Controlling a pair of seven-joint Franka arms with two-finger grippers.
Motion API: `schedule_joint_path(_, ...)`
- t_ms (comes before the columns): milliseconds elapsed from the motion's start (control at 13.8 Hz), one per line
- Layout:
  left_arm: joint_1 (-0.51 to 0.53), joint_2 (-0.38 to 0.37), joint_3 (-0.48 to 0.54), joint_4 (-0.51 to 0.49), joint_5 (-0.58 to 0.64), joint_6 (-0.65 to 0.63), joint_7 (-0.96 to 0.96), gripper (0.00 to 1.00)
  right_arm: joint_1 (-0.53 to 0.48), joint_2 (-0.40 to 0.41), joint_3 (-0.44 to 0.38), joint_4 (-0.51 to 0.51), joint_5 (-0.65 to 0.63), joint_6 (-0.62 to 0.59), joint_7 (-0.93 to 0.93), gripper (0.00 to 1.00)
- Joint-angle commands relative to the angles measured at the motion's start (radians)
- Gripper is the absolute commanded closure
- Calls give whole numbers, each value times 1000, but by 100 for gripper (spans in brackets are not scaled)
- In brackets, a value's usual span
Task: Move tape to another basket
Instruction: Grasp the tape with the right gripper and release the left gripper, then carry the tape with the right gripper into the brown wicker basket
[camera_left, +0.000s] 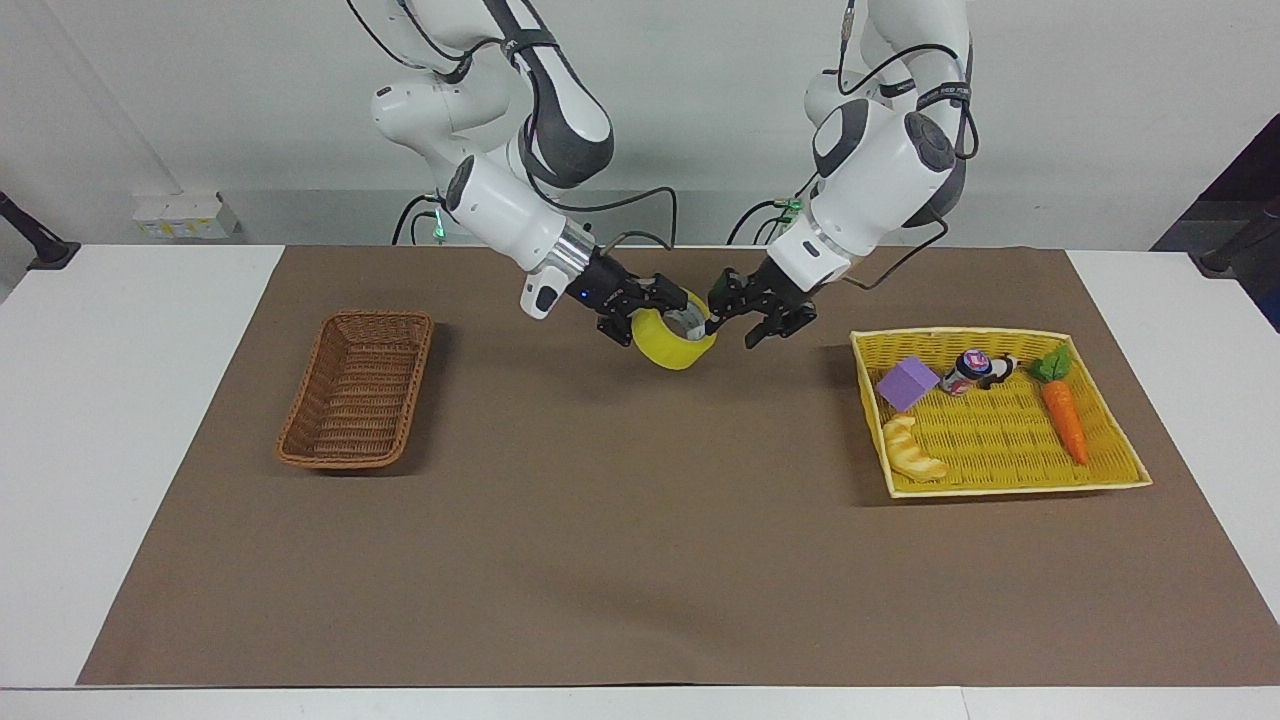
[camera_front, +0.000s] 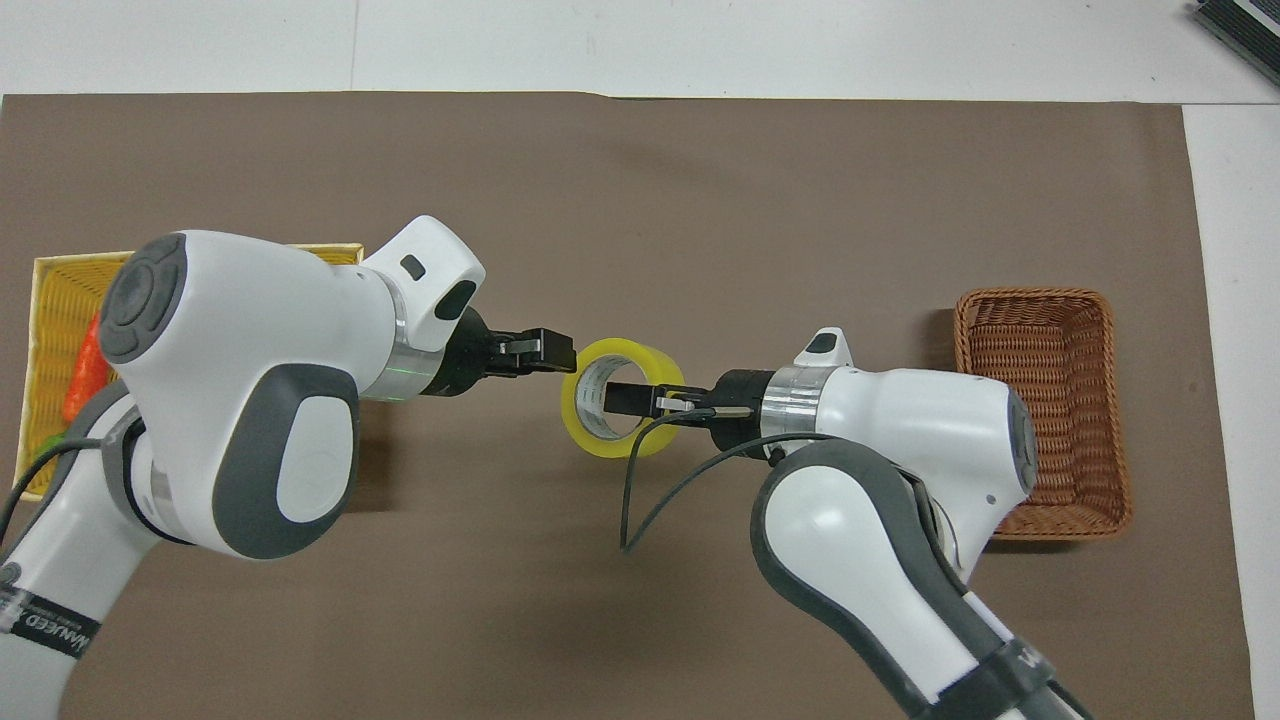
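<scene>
Tape (in right gripper) hangs over mid-mat — between two baskets.

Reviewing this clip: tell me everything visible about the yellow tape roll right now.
The wide roll of translucent yellow tape with a whitish-grey inner core hangs tilted in the air over the brown mat, between the two baskets. The right gripper grips its wall, one finger inside the core. The left gripper is open beside it, not touching. Nothing else touches the roll.
</scene>
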Motion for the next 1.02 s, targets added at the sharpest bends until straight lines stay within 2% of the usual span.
schedule_joint_path(0,64,-41,-1,6,101,-73,16,29,-34,-51,-3,-27,2,-29,-41,100)
schedule_joint_path(73,84,-47,-3,6,162,-97,30,24,-43,-51,-5,-21,-36,-50,-40,100)
schedule_joint_path(145,102,-48,-1,6,222,-111,36,7,-64,-53,-5,-10,-79,-76,-35,100)
schedule_joint_path(218,124,-48,-3,6,302,-111,56,0,-89,-53,-5,5,-122,-117,-35,100)
schedule_joint_path(291,144,-48,-3,6,366,-113,99,0,-119,-53,-5,22,-156,-171,-34,100)
schedule_joint_path(436,202,-50,-1,15,416,-107,183,0,-179,-51,-5,71,-251,-269,-30,100)
schedule_joint_path(800,334,-35,-1,176,456,-151,364,0,-343,-39,-6,226,-501,-545,-15,100)
schedule_joint_path(945,363,-32,-3,272,552,-215,404,0,-405,-42,-6,269,-608,-610,-21,100)
